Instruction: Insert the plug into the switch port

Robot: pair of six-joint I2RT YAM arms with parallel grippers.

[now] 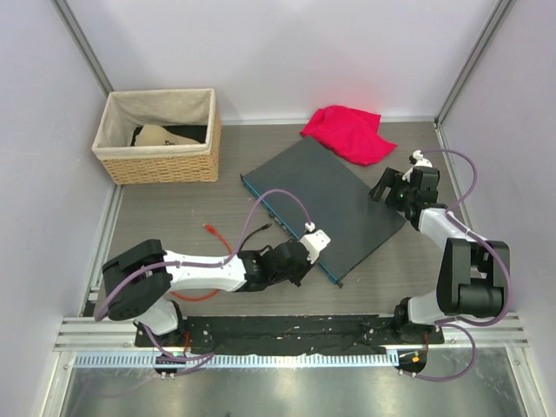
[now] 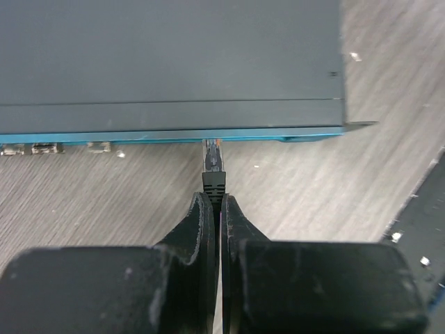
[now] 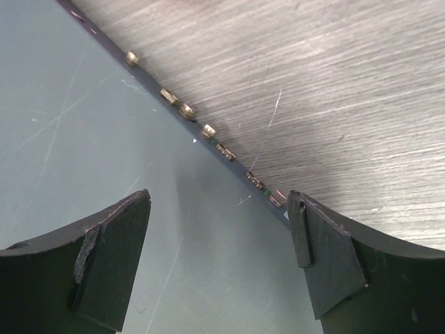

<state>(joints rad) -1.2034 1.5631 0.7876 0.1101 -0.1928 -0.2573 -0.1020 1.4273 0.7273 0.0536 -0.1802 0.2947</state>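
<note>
The switch [image 1: 326, 195] is a flat dark-grey box lying at an angle, its teal front face [image 2: 167, 134] towards my left arm. My left gripper [image 2: 215, 202] is shut on the black boot of the plug [image 2: 213, 167]. The plug's clear tip touches the teal face near its right end; how far it is into a switch port there I cannot tell. Other ports [image 2: 43, 147] show further left. In the top view my left gripper [image 1: 306, 261] is at the switch's near front edge. My right gripper [image 3: 219, 202] is open and empty over the switch's rear edge [image 3: 208, 136], and shows in the top view [image 1: 388, 187].
A woven basket [image 1: 156, 139] with a cloth liner stands at the back left. A red cloth [image 1: 347, 132] lies behind the switch. A red cable [image 1: 213, 236] and a black cable [image 1: 254, 233] lie on the table left of the switch.
</note>
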